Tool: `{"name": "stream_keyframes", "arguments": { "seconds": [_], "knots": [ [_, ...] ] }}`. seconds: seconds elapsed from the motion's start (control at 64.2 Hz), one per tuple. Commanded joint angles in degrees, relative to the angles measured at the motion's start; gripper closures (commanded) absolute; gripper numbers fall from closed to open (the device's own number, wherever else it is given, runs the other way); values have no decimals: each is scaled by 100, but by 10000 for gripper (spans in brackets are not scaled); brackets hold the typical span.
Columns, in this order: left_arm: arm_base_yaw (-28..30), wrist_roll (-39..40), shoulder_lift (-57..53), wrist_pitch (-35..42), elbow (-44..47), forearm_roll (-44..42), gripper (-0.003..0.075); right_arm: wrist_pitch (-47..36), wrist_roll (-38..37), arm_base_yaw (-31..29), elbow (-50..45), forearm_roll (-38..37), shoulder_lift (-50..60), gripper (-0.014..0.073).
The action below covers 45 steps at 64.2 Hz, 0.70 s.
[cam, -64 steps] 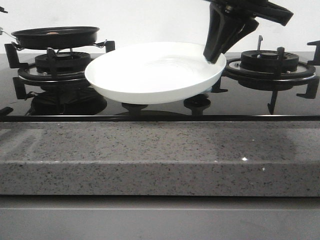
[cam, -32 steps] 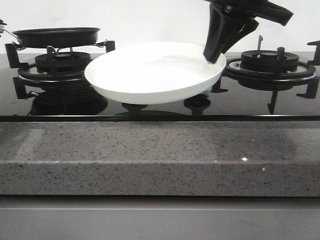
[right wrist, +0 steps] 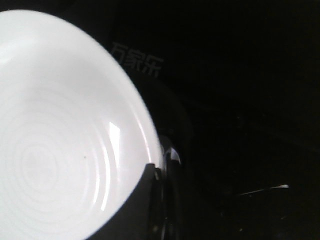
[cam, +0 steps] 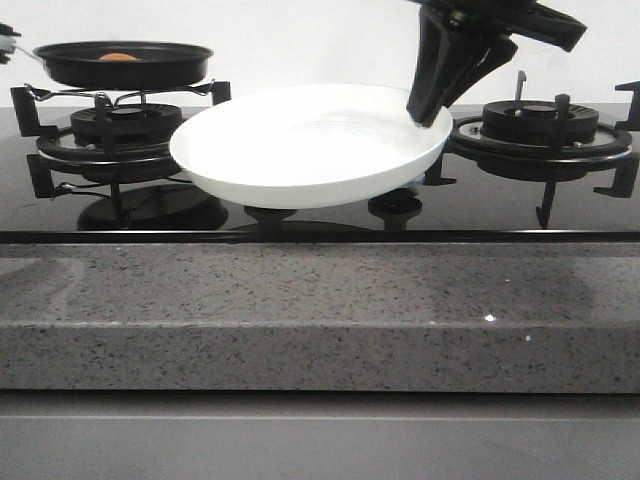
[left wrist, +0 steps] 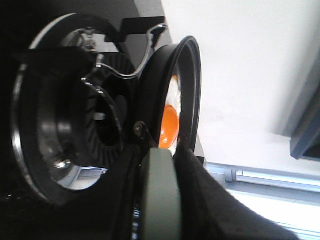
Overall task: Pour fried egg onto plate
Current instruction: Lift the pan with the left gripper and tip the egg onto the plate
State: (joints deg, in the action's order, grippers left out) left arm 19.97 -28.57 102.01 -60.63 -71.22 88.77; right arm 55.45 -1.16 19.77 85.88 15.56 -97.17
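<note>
Over the middle of the black glass hob (cam: pixel 560 205), in the front view, your right gripper (cam: pixel 432 112) had its dark fingers clamped on the far right rim of the plate (cam: pixel 300 150), which hung clear of the glass and tipped slightly toward the camera. The plate's bowl showed bare white. To the left, the frying pan (cam: pixel 125 65) sat lifted above the left burner (cam: pixel 120 135), just off the grate, and a sliver of the fried egg (cam: pixel 118 57), its orange yolk, peeked over the pan's rim. You could see almost nothing of the left gripper here, only a dark bit at the frame's edge by the pan's handle side. The right burner (cam: pixel 540 125) stood beyond the plate, and the speckled grey counter (cam: pixel 320 310) ran along the front.

In the left wrist view, the pan (left wrist: pixel 172 95) appeared edge-on beside the burner's ring (left wrist: pixel 60 125), apart from it, with the egg (left wrist: pixel 170 125) lying inside against the base, white around an orange yolk. The pan's grey-green handle (left wrist: pixel 159 195) ran down between the left gripper (left wrist: pixel 165 210) fingers, which closed on it.

In the right wrist view, you had the plate (right wrist: pixel 55 140) filling the left half of the frame, glossy with faint rings, and one dark finger (right wrist: pixel 145 200) lay over its rim against the black hob (right wrist: pixel 240 100).
</note>
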Motion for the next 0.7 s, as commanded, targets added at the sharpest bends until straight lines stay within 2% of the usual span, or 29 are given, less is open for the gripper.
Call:
{"name": "stream_keyframes", "arguments": {
  "seconds": [0.0, 0.203, 0.405, 0.686],
  "knots": [
    [-19, -98, -415, -359, -253, 697, 739, -219, 34, -1, 132, 64, 263, 663],
    [-19, -462, -935, -319, -164, 574, 739, -219, 34, -1, 132, 64, 263, 663],
    [-44, -1028, -1802, -140, 514, 574, 739, -219, 34, -1, 132, 64, 263, 663],
    [-518, -1876, -2993, 272, 1388, 403, 740, -219, 34, -1, 132, 64, 263, 663]
  ]
}}
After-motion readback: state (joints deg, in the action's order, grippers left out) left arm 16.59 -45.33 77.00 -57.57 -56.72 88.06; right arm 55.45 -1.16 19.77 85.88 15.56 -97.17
